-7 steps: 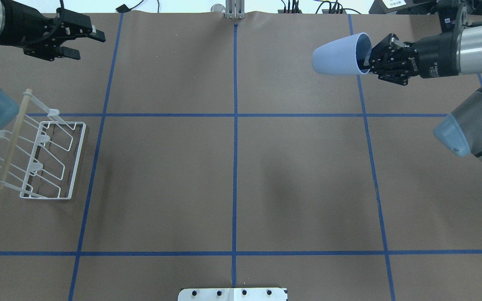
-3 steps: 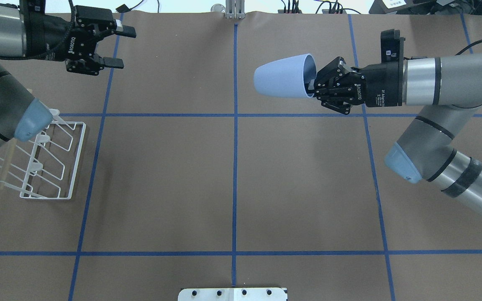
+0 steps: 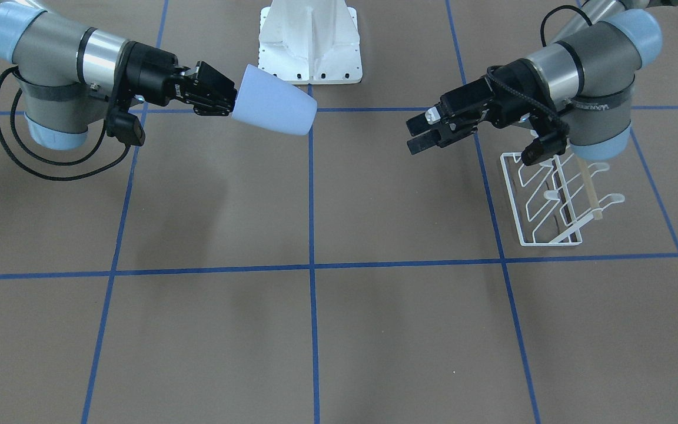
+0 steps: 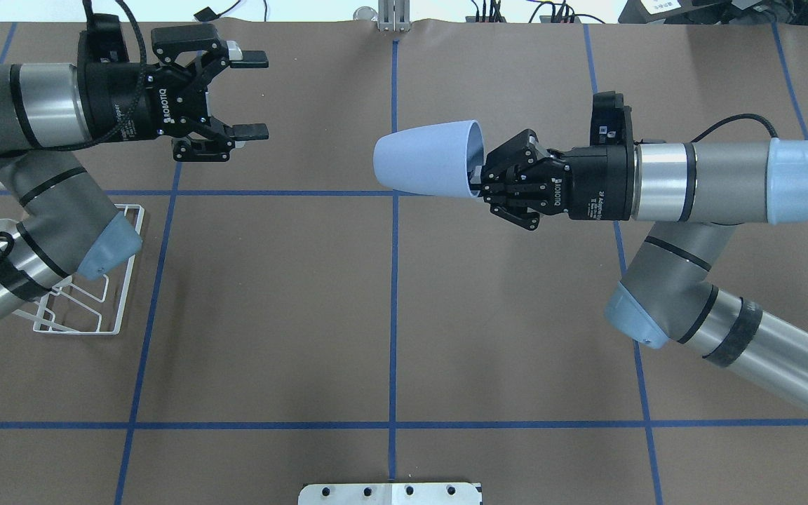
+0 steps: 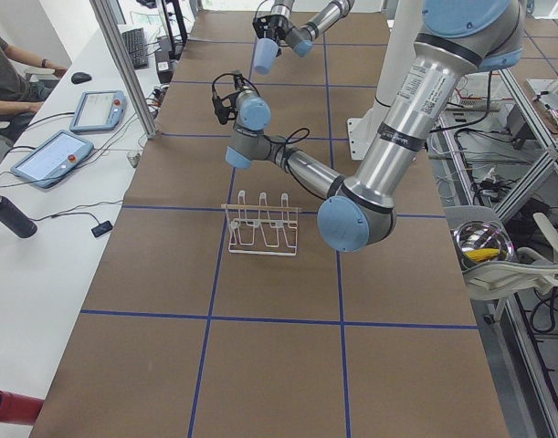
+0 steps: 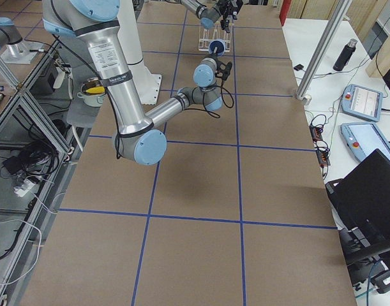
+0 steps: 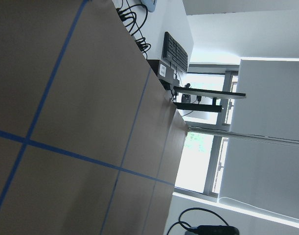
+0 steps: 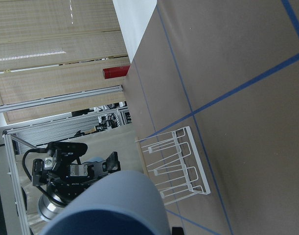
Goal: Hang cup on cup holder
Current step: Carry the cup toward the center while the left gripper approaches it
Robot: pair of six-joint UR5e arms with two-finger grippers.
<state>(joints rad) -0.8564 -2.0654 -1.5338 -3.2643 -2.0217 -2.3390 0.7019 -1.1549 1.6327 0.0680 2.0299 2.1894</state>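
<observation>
My right gripper [image 4: 478, 175] is shut on the rim of the pale blue cup [image 4: 421, 158] and holds it sideways in the air over the table's middle line, base pointing at the left arm. The cup also shows in the front view [image 3: 274, 109] and fills the bottom of the right wrist view [image 8: 110, 205]. My left gripper [image 4: 255, 92] is open and empty, facing the cup with a gap between them; in the front view it [image 3: 418, 135] hovers left of the white wire rack [image 3: 511, 197]. The rack stands on the table's left side, mostly hidden under my left arm in the overhead view [image 4: 81, 332].
The white robot base plate [image 3: 309, 41] sits at the table's robot-side edge. Blue tape lines grid the brown table [image 4: 271, 315]. A side table with tablets [image 5: 50, 155] and a seated person lie beyond the table's far edge.
My right arm has carried the cup leftward toward the table's middle. My left gripper has moved right toward it, still open, and the left arm now covers most of the rack from overhead.
</observation>
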